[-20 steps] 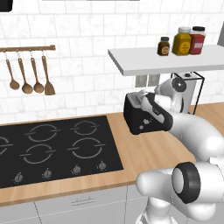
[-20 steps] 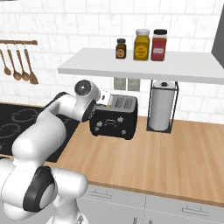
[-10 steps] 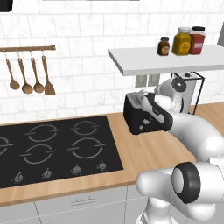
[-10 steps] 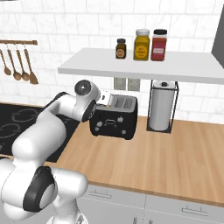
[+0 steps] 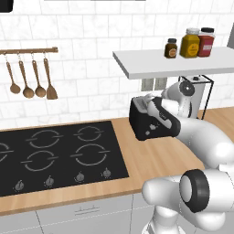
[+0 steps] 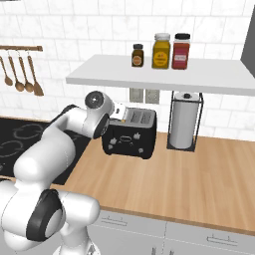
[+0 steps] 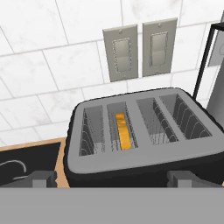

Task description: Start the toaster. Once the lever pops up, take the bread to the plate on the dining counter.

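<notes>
The gripper [image 7: 112, 178] stands wide open, empty, its fingertips [image 7: 43, 178] low in the hand view, just before the toaster [image 7: 142, 135]. The bread [image 7: 124, 130] sits in the second slot from the left. Two wall plates [image 7: 140, 48] occupy the upper centre.

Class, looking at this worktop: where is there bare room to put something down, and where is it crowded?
Free: the wooden counter in front of the toaster and paper-towel holder. Another strip lies between hob and toaster. Crowded: the toaster's hob-side end, where the gripper hangs.
</notes>
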